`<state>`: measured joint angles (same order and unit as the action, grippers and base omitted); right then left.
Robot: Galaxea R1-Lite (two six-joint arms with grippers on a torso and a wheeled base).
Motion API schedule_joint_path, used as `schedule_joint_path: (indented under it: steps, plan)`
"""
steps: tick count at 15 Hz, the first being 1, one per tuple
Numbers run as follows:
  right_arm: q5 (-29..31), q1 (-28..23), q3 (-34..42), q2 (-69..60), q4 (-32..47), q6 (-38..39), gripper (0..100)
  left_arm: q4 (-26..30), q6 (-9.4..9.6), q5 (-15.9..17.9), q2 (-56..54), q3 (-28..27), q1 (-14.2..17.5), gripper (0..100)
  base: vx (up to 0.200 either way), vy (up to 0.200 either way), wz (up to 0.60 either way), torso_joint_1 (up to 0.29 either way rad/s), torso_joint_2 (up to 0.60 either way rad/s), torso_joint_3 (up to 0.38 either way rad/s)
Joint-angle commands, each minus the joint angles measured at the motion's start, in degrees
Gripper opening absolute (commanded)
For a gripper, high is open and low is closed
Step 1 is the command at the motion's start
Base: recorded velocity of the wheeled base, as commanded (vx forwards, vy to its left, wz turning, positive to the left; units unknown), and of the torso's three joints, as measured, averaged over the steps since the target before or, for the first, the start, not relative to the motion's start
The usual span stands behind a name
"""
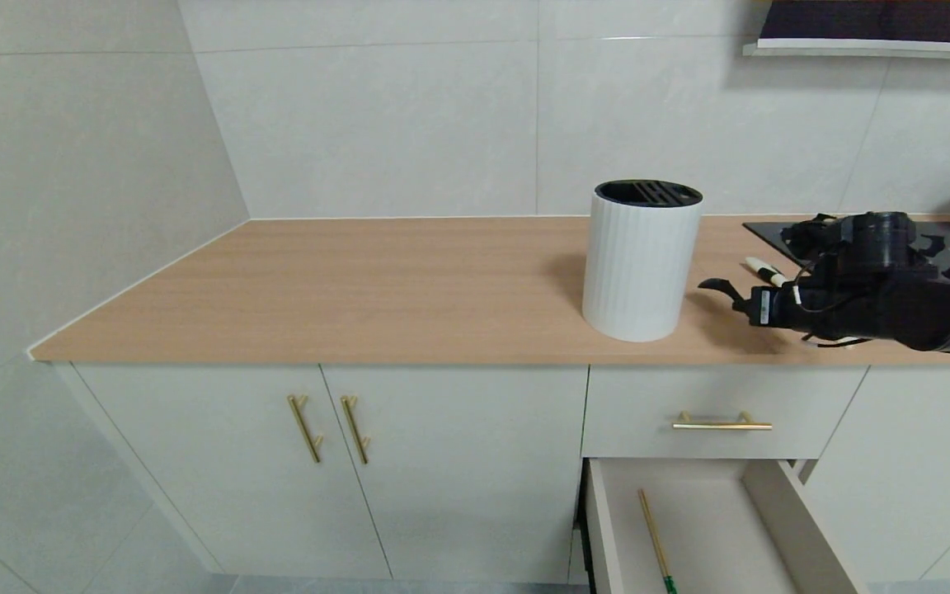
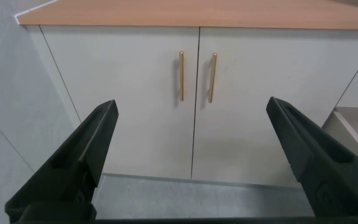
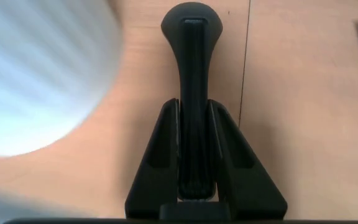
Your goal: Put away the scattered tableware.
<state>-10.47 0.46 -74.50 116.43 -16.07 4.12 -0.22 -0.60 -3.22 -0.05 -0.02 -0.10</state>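
- Left jaws: spread wide, holding nothing, down in front of the cupboard doors [image 2: 135,99] below the desk [image 1: 359,289].
- White ribbed holder [image 1: 642,264]: upright on the desk, dark slotted top. Probably where cutlery goes. Its slot widths are hard to make out.
- Open drawer [image 1: 600,520]: below the desk, right of the holder. Chopsticks [image 1: 656,540] lie in it, wooden with a green end. Cannot tell if it is one or a pair. The near part of the drawer is cut off.
- Black utensil [image 3: 191,37]: clamped in the right jaws, held above the desk just right of the holder, its rounded end pointing toward it.
  - Judged stiff, light and smooth, so it may slip or twist if held loosely. A grip along the straight shank looks the sound choice.
  - The jaws hide the other end, so the kind of utensil is unclear.
- White piece with a dark band [image 1: 764,270]: lies on the desk behind the right arm, partly covered. Likely light and prone to roll. Take it mid-length.
- Dark hob [image 1: 772,233]: far right, mostly hidden by the arm.
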Motion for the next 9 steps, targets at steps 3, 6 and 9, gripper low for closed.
schedule_joint_path:
  steps: [3, 6, 9]
  plan:
    - [-3.33, 1.38, 17.98, -24.06, 5.7, 2.91, 0, -0.04, -0.02, -0.03, 0.05, 0.02, 0.01, 100, 0.0, 0.0, 0.0, 0.0, 0.0, 0.0]
    - [-4.29, 1.38, 27.91, -33.38, 5.43, 1.77, 0, -0.04, -0.02, -0.03, 0.05, 0.02, 0.01, 100, 0.0, 0.0, 0.0, 0.0, 0.0, 0.0]
    - [-4.91, 1.38, 33.72, -35.13, 5.34, 0.01, 0, -0.04, -0.02, -0.03, 0.05, 0.02, 0.01, 100, 0.0, 0.0, 0.0, 0.0, 0.0, 0.0]
